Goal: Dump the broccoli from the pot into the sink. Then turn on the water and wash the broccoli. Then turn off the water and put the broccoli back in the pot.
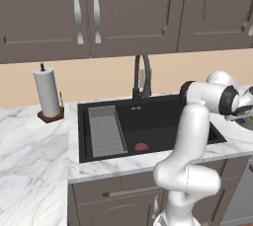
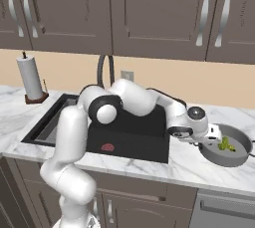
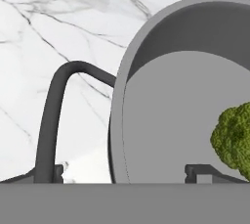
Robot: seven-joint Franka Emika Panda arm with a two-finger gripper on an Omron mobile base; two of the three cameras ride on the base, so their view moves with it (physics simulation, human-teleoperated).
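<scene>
— Nearest the camera is the arm [image 2: 74, 137], bent over the front of the table [image 1: 29, 136] and reaching right. After it, what's biggest?

— That marble table, then the sink [image 1: 148, 121] sunk into it, black, with the grey ribbed tray [image 1: 105, 130] on its left side, the red drain [image 1: 141, 147] near the front and the faucet [image 1: 142, 74] arched at the back.

— And the pot [image 2: 230, 151]?

— It stands on the table to the right of the sink, well clear of the basin. The broccoli [image 2: 226, 145] lies inside it, on the pot's floor.

— Where's the pincer [image 2: 211, 135]?

— At the pot's near rim, by the looped handle [image 3: 56, 115]. One tip [image 3: 200, 171] rises inside the wall, the other outside by the handle, so the fingers look spread across the rim. Whether they are pinching it yet, I cannot tell.

— So the step in hand?

— Taking hold of the pot, I'd judge; nothing has been dumped. To do it well, clamp firmly on the rim or handle before lifting, keep the pot level while carrying it left, and tip only once it is fully over the basin, so the broccoli drops in rather than onto the marble.
</scene>
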